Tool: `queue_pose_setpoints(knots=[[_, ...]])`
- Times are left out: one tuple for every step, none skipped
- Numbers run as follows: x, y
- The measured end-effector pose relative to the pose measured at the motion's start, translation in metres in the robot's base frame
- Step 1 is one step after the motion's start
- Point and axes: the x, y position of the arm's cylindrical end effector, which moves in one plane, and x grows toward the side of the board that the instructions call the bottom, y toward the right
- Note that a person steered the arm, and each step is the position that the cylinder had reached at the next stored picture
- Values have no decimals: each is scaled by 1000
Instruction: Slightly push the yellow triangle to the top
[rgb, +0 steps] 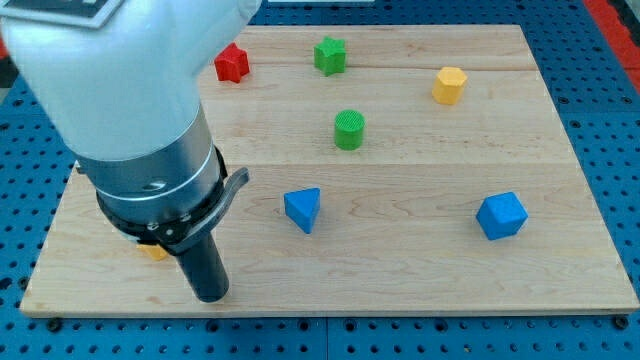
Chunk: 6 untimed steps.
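A small part of a yellow block (154, 251) shows at the view's lower left, mostly hidden behind my arm; its shape cannot be made out. My rod comes down at the lower left of the board and my tip (211, 297) sits just right of and below that yellow piece, near the board's bottom edge. A yellow hexagon block (449, 85) lies at the upper right.
A red star block (232, 63) and a green star block (330, 55) lie near the top edge. A green cylinder (349, 130) is in the middle. A blue triangle (303, 210) and a blue cube (500, 215) lie lower. The wooden board (420, 270) rests on a blue perforated table.
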Motion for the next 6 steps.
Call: queue_pose_setpoints(knots=[[-55, -20], [-30, -18], [19, -40], [-16, -80], [-27, -18], [-63, -10]])
